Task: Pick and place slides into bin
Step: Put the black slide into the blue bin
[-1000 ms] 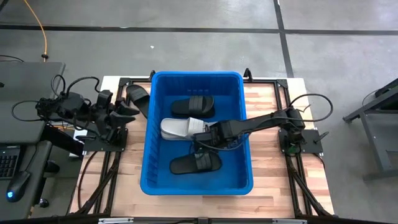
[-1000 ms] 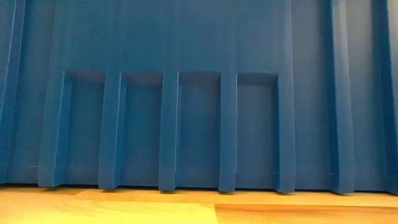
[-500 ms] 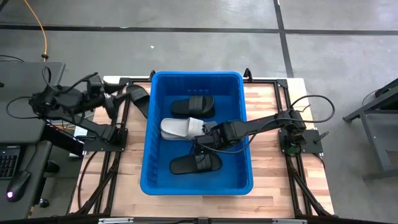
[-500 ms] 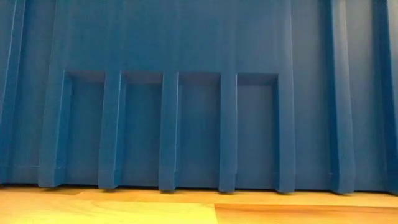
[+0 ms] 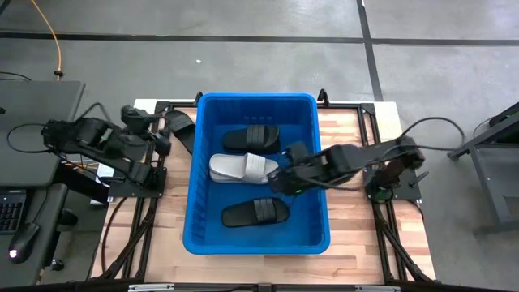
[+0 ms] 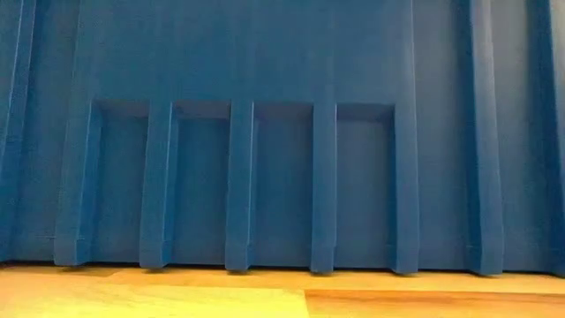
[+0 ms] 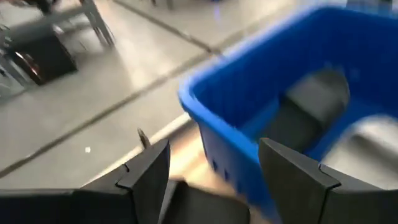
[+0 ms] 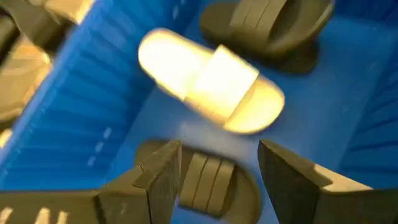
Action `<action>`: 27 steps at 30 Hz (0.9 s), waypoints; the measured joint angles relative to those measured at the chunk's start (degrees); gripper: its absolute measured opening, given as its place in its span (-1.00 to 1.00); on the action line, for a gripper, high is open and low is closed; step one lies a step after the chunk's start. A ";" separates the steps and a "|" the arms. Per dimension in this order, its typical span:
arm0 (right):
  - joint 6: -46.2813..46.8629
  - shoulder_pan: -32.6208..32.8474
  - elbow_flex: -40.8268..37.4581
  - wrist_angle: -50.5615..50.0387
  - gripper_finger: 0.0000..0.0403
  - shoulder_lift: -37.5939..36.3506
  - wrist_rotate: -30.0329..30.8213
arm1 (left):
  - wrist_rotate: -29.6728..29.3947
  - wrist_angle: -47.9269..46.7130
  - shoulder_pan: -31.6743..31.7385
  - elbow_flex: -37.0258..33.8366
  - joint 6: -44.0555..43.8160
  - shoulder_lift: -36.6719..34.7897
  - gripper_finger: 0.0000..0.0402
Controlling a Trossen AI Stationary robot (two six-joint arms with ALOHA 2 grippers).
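The bright-blue bin [image 5: 195, 203] stands mid-table and fills the low view [image 6: 282, 132]. Three slides lie flat on its floor: a black one at the far end [image 5: 251, 138], a light grey one in the middle [image 5: 237, 168] and a black one at the near end [image 5: 255, 212]. Another black slide [image 5: 180, 126] lies on the table outside the bin's far left corner. My right gripper [image 5: 280, 174] hangs open over the bin, above the grey slide [image 8: 211, 90] and the near black slide [image 8: 208, 180], holding nothing. My left gripper [image 5: 162, 144] is open beside the outside slide, facing the bin's corner [image 7: 205, 102].
The bin's tall walls ring the three slides. Bare wooden table [image 5: 357, 203] lies right of the bin. A dark desk with a keyboard [image 5: 8, 211] stands beyond the table's left edge, and cables loop around both arm bases.
My right gripper has risen from low inside the bin and drawn a little toward the table's right edge, still open. The near black slide stays flat on the bin's floor. My left gripper has swung and rolled at the wrist beside the bin without travelling far.
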 joint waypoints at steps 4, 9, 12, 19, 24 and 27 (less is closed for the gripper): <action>-0.13 0.68 0.00 -3.35 -0.01 -4.18 5.31 | 7.17 -1.84 -0.03 -1.48 -1.09 3.13 0.17; -0.14 1.02 0.00 -6.51 0.00 -6.86 8.95 | 12.53 -8.07 -0.01 -3.60 -3.39 7.87 0.17; -0.15 1.29 0.00 -7.72 -0.01 -6.82 10.42 | 13.65 -9.72 0.05 -4.51 -12.17 9.28 0.17; -0.13 1.11 -0.04 -8.46 -0.01 -6.12 10.83 | 12.76 -7.87 2.16 -7.34 -23.99 4.46 0.17; -0.14 1.10 -0.04 -9.82 0.00 -6.17 12.11 | 11.90 -3.22 7.97 -7.53 -25.21 -4.63 0.28; -0.14 0.39 -0.04 -10.16 0.00 -6.01 12.10 | 11.29 5.25 11.58 -7.53 -22.89 -9.29 0.38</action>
